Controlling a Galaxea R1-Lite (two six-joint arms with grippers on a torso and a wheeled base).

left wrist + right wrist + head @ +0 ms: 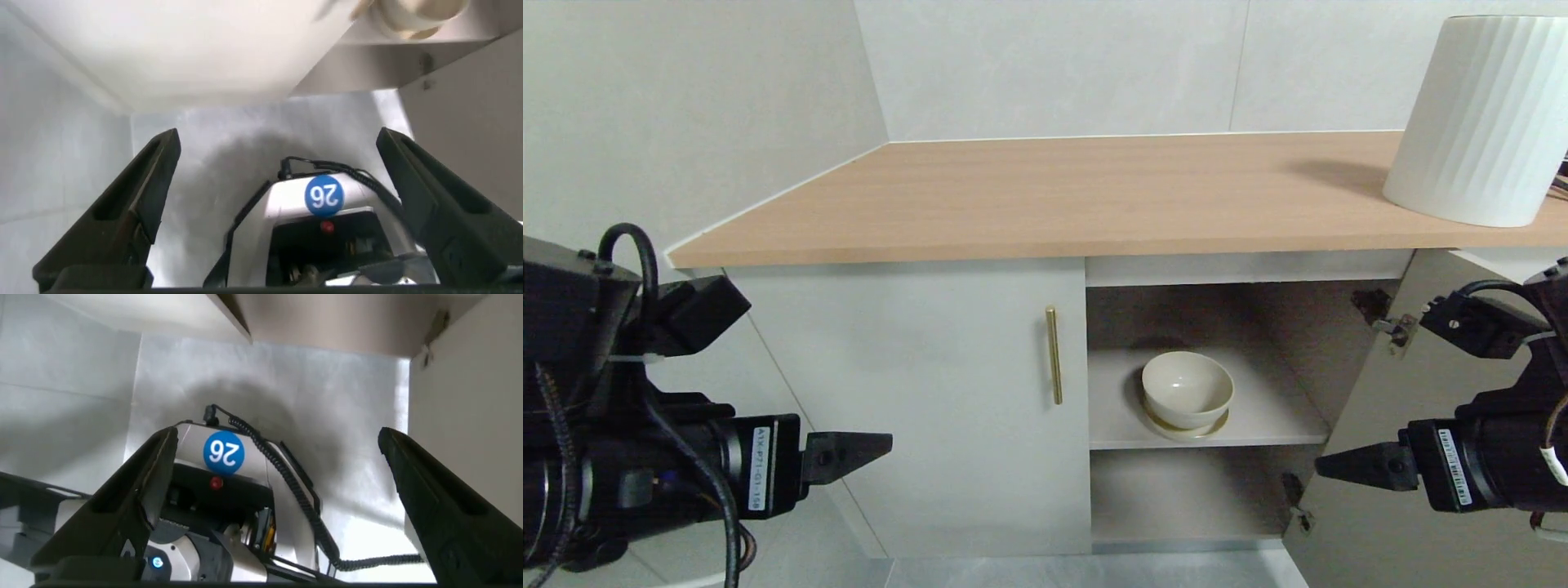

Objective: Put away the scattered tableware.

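A low cabinet stands ahead under a wood-grain countertop. Its left door is closed and carries a slim brass bar handle. The right door is swung wide open, with metal hinges on its inner edge. A tall white ribbed container sits at the countertop's far right end. Pale wall tiles rise behind the counter, and grey floor runs below the cabinet.

The left gripper hangs low in front of the closed door. In its wrist view its fingers are spread wide with nothing between them. The right gripper hangs low in front of the open door, and its fingers are likewise spread and empty. Nothing stands between either gripper and the opening.

On the cabinet's middle shelf sits a cream, glossy bowl. It stands upright on a small matching saucer, towards the left of the open compartment and well apart from both grippers.
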